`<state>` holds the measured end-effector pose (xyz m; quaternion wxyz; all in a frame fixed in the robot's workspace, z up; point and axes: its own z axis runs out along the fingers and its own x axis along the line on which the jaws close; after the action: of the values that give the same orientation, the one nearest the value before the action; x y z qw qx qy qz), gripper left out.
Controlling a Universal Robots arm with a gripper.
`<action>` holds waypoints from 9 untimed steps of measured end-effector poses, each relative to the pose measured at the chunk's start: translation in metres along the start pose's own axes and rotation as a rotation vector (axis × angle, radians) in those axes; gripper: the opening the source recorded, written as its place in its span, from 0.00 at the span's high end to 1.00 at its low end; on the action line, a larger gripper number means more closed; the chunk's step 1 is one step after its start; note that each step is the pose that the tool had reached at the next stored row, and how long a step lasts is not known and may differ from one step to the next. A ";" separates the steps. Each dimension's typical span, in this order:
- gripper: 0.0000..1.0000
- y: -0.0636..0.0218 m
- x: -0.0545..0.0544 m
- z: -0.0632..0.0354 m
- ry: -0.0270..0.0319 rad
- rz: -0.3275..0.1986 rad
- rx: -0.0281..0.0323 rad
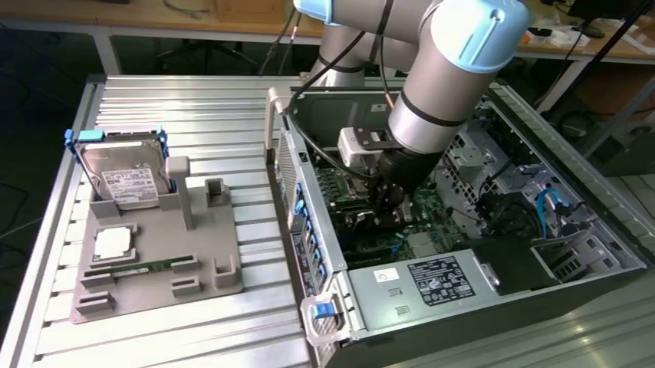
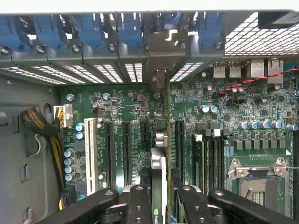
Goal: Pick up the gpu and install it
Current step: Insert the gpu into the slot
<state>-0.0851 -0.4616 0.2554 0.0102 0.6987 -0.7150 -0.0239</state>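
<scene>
My end effector (image 2: 159, 198) pinches the gpu (image 2: 161, 140) edge-on inside the computer case (image 1: 327, 307), over the motherboard (image 2: 117, 121) slots. For a clean seat, I keep the card square to its slot and bracket aligned with the rear opening.

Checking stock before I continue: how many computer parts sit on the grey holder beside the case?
3: the hard drive at the grey holder's far end, a square chip in its middle, the green memory stick nearest the camera.
</scene>
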 end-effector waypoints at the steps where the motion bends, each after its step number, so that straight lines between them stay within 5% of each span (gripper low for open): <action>1: 0.73 0.0000 0.000 0.0000 0.0000 0.000 0.0000; 9: 0.73 0.0003 0.000 -0.0075 -0.0002 0.000 -0.0002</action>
<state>-0.0850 -0.4616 0.2629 0.0102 0.6987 -0.7149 -0.0240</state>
